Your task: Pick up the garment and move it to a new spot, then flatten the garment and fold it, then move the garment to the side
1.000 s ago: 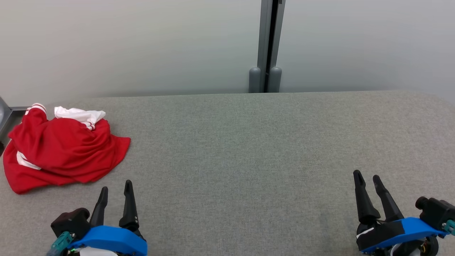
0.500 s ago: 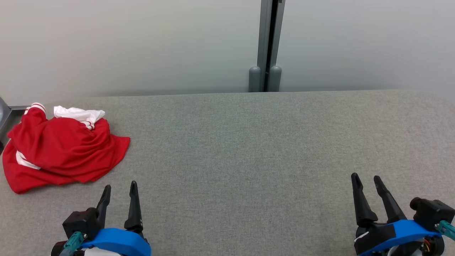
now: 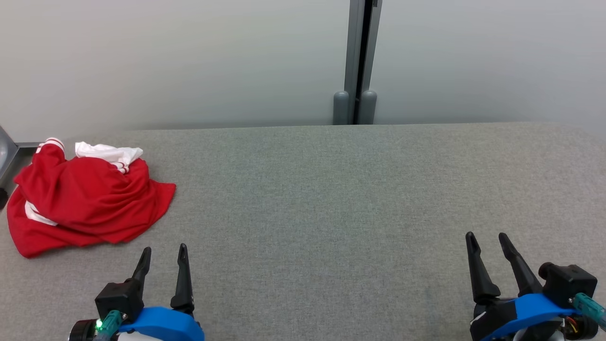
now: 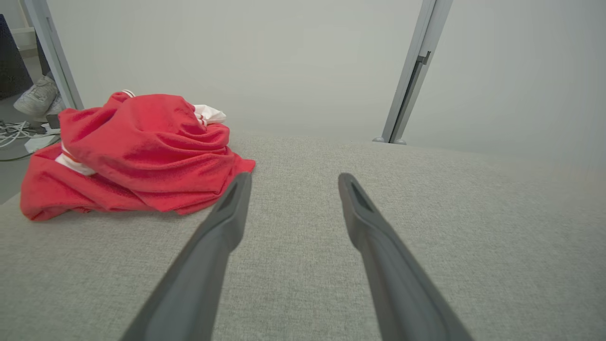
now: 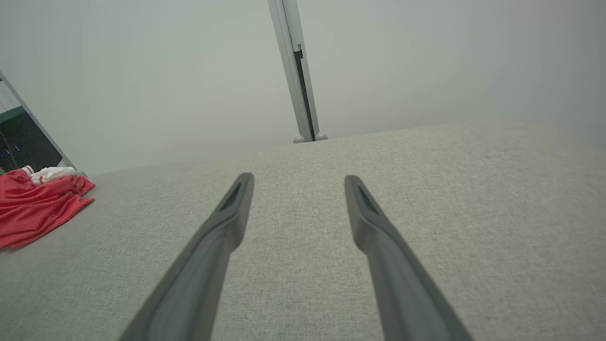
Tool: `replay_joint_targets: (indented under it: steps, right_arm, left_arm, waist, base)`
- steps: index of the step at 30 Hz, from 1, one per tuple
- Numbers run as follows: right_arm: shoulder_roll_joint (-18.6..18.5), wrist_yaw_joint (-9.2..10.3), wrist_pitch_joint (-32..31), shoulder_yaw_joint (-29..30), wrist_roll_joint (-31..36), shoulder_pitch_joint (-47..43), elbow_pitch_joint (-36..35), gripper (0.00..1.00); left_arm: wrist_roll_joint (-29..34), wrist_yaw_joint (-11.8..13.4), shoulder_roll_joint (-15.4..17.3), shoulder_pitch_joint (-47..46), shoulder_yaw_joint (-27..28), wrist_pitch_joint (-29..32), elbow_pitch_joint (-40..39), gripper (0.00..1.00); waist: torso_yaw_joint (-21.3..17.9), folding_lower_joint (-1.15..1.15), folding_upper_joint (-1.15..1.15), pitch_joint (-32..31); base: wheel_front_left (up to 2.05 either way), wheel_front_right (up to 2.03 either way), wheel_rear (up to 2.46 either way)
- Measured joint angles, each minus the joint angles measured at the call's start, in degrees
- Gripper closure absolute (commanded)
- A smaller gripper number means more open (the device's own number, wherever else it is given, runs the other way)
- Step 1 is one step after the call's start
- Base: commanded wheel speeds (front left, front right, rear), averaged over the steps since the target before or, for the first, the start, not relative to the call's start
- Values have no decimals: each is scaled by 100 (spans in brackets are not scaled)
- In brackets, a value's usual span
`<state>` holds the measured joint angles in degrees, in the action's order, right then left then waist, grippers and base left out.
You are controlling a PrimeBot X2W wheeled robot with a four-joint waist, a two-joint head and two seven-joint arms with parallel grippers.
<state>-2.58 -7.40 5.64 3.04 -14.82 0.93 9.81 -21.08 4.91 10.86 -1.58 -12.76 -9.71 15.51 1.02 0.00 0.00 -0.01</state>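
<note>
1. Red garment (image 3: 90, 201) with white trim, crumpled in a loose heap at the far left of the counter (image 3: 331, 199), close to its left edge. A white striped cuff at the far side of the heap, a white band low on its left, one red hem spread out toward the right.
2. Resting on the cover alone, touched by neither claw.
3. At the near left, the left claw (image 3: 164, 247): on the near side of the heap and apart from it, fingers spread wide with nothing between them, tips pointing toward the far edge.
4. At the near right, the right claw (image 3: 485, 234): well apart from the heap, likewise spread wide and holding nothing, tips pointing the same way.
5. Grey woven fabric all over the counter, even in tone, with a fine weave plain to see from both wrists. Far edge straight, curving away at the far right corner.
6. Behind the far edge, pale frosted panels (image 3: 189, 57) forming a wall, joined by a grey upright post (image 3: 357, 47) a little right of the middle, with two rounded grey caps (image 3: 341, 106) at its foot.
7. Past the left edge, from the left wrist: a slanting grey frame (image 4: 52, 52), and behind it a pale shoe (image 4: 38, 97) and white cables (image 4: 16, 130) on a grey floor (image 4: 7, 175).
</note>
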Motion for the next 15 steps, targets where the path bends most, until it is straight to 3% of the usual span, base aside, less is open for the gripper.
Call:
replay_joint_targets:
  steps: [15]
  right_arm:
    - [-3, 0, 109, 4, 641, -36, -7, 0]
  left_arm:
    - [249, 87, 16, 32, -73, -27, -22, 0]
  waist:
    - [26, 0, 0, -16]
  base:
    - [0, 0, 0]
